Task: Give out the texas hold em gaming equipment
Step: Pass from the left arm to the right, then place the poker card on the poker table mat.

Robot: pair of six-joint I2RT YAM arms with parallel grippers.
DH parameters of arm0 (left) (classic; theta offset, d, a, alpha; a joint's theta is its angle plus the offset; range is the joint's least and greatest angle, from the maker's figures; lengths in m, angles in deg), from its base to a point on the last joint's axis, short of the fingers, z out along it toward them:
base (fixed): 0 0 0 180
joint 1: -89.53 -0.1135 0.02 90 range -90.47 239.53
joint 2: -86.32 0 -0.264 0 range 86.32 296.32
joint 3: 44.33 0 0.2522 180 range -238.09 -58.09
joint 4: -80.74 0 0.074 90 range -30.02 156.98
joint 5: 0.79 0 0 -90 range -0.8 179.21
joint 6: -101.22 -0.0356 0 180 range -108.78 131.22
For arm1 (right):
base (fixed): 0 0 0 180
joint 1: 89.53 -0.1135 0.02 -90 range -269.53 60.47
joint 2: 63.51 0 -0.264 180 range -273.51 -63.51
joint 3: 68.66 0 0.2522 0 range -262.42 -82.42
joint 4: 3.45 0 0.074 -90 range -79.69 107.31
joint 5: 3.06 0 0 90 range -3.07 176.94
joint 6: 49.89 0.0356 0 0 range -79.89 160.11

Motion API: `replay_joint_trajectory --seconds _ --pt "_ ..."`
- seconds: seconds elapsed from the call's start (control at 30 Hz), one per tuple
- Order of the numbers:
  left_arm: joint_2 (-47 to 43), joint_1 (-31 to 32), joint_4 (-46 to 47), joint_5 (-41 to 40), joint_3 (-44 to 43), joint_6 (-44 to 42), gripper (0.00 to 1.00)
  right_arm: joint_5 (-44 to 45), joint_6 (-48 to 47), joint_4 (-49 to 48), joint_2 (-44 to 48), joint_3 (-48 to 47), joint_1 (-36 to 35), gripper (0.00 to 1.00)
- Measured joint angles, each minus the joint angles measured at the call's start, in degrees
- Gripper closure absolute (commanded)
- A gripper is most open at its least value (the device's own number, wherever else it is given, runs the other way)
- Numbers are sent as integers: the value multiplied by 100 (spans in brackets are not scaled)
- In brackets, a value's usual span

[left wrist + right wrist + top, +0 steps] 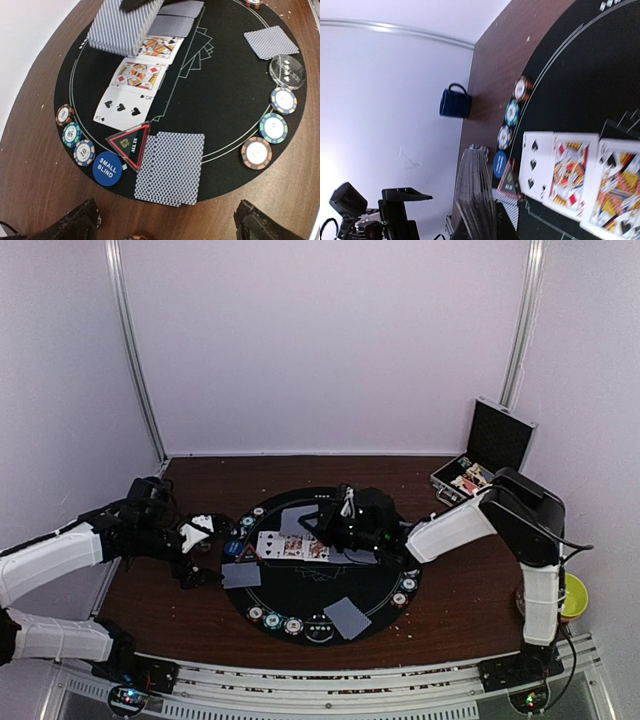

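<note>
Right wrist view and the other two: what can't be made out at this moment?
- Fingers of the right hand: right wrist view, hidden behind the card deck they hold.
- Third face-up card: left wrist view, partly under the card deck; rank unreadable.
- Case contents: top view, too small.
- Yellow bowl: top view, partly behind the right arm.

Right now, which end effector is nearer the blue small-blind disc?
Left. The left end effector hangs open just off the mat beside the blue disc; the right end effector holds the deck past the face-up cards.
</note>
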Motion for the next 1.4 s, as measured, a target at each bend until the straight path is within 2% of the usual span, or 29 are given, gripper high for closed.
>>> replay_joint_trajectory --seconds 0.2,0.33,0.77,0.87,1.07,1.4 --pt "184 -667 216 61 -2 153 2 39 -485 664 232 -129 844 100" --pt "258 -962 398 52 -2 260 2 -20 -772 1252 46 -614 1202 100" --pt "385 -1397 1158 -389 -2 748 2 -323 -1113 2315 -1303 -2253 1547 99" --pt "422 -1408 1274 -549 -2 822 2 -330 -1150 2505 -1502 -2479 1547 89" --pt "656 -1458 1370 -793 -2 925 2 -24 -1421 3077 -1512 -2778 1556 47" --pt "675 -1552 1370 -935 -7 1005 2 874 -2260 4645 -1469 -3475 1569 7"
